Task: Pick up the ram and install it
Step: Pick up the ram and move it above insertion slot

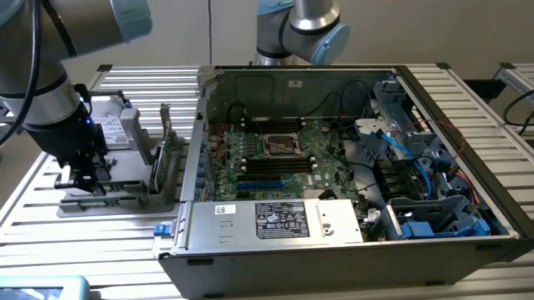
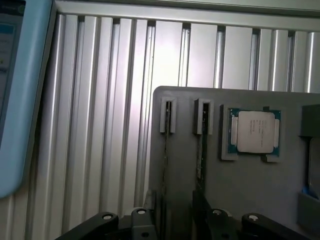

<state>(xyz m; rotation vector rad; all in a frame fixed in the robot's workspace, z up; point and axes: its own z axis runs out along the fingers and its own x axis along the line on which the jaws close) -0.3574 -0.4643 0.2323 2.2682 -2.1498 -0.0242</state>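
At the exterior view's left, beside the open computer case (image 1: 334, 253), the pincer (image 1: 82, 184) hangs low over the grey tray (image 1: 125, 165) on the worktop (image 1: 50, 232), at the slotted ram (image 1: 124, 184); it is part open, holding nothing.

our exterior view sits high and well back, looking obliquely down on the slatted aluminium table (image 1: 467, 94) (image 2: 100, 125), with the open dark grey metal computer case (image 1: 334, 265) mid-frame. our wrist view looks steeply down from close above, past the black gripper (image 2: 175, 222) (image 1: 79, 182). both views share the flat grey plastic parts tray (image 1: 125, 165) (image 2: 240, 190), at the exterior view's left.
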